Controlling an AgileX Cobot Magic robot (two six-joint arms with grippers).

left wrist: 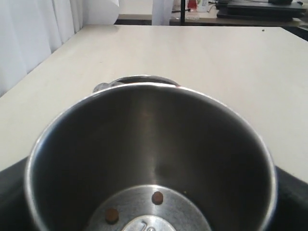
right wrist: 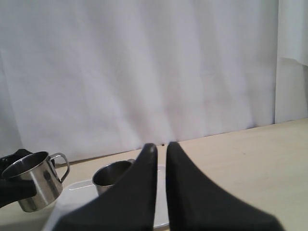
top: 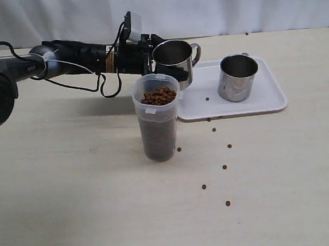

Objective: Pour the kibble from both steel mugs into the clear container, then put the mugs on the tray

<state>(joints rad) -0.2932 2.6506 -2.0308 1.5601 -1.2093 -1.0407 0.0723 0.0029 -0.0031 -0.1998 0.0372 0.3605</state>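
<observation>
The left fingers (top: pixel 150 58) clasp one steel mug (top: pixel 173 59) upright at the tray's (top: pixel 266 101) left end, just behind the clear container (top: pixel 159 129) holding kibble (top: pixel 158 96). The mug's base is partly in view, held up off the tray. I'd lower it straight, clear of the container rim and the second mug (top: pixel 238 77) on the tray, then release. The right fingers (right wrist: pixel 144 183) are pressed together, empty. Stray pellets (top: pixel 224 167) dot the pale surface (top: pixel 73 194); a white curtain (right wrist: pixel 144 72) hangs behind.
</observation>
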